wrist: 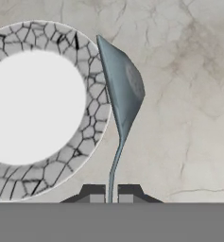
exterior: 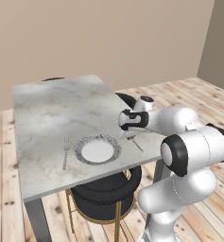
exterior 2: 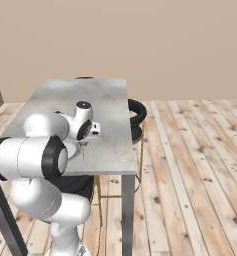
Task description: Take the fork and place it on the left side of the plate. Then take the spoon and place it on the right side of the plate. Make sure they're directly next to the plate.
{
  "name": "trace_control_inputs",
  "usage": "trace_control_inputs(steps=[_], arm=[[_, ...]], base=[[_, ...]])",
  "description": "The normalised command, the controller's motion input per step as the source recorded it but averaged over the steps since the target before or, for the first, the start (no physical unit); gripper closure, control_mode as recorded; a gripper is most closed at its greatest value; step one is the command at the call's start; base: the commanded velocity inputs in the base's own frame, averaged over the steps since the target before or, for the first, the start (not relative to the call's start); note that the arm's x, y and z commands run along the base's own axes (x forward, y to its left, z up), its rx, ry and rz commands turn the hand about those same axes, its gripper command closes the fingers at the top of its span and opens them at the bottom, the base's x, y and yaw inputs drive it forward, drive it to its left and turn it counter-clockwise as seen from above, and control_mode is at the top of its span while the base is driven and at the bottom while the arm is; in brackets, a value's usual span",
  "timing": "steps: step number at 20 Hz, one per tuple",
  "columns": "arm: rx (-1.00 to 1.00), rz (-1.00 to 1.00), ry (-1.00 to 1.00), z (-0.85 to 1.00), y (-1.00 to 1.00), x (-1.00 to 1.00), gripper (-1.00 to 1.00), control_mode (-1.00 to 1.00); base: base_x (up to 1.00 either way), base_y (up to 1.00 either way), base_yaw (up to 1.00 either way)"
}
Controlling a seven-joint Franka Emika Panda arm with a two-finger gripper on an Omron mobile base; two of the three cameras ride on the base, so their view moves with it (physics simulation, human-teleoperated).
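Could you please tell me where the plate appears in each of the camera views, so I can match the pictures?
Left base view: the plate lies near the table's front edge, lower centre-left, with the fork to its left.
Right base view: I cannot make it out; the arm stands in front of that part of the table.
Hand view: it fills the left half, beside the spoon.
Shared landmark: the marble tabletop.
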Motion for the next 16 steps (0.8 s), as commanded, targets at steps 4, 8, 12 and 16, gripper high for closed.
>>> trace_control_inputs(steps=[4,8,12,16], arm=[[0.04,-0.03,0.0,-0.18,0.0,0.16,1.0,-1.0],[0.02,-0.02,0.0,-0.17,0.0,0.23,1.0,-1.0],[0.04,-0.02,0.0,-0.21,0.0,0.15,1.0,-1.0],[0.04,-0.02,0.0,-0.19,0.0,0.11,1.0,-1.0]], base=[[0.0,0.0,0.0],[0.0,0.0,0.0],[0.0,0.0,0.0],[0.0,0.0,0.0]])
